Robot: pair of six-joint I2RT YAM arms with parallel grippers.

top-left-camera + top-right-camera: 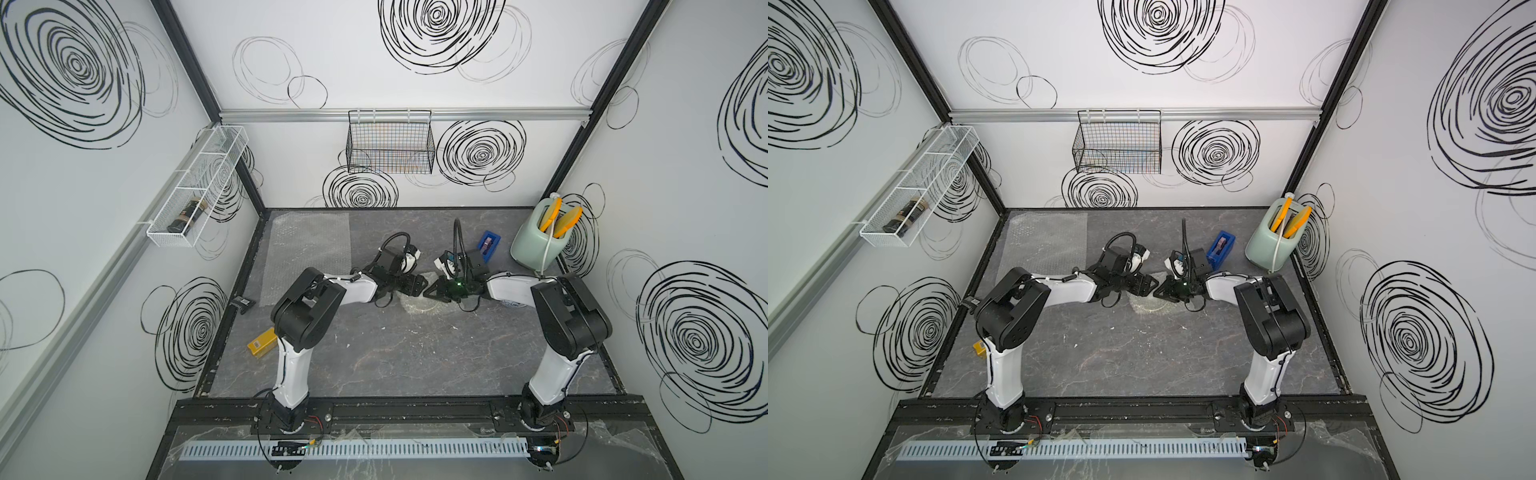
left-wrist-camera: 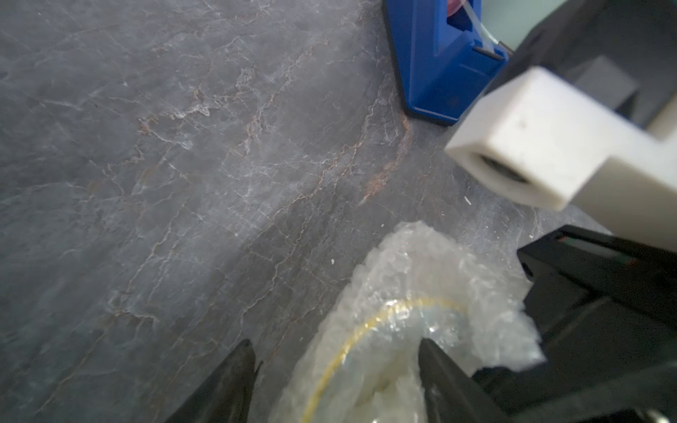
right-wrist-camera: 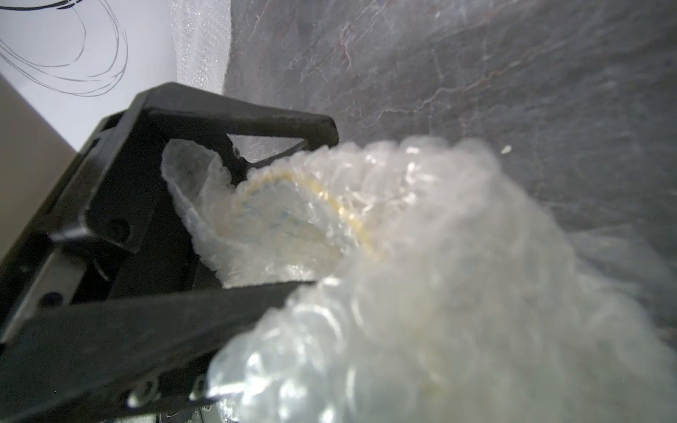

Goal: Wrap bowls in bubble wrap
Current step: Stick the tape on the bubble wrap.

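In a top view the two arms meet at the middle of the frame, low over the grey marbled surface [image 1: 395, 357]. There a small cream ceramic bowl with a yellow ring [image 2: 388, 348] lies inside a crumpled clear bubble wrap sheet [image 3: 439, 227]. The left claw [image 2: 335, 344] stands wide, one finger on each side of the wrapped bowl. The right claw [image 1: 433, 291] is closed on a fold of that sheet. A second, flat bubble wrap sheet [image 1: 307, 249] lies at the surface's upper left.
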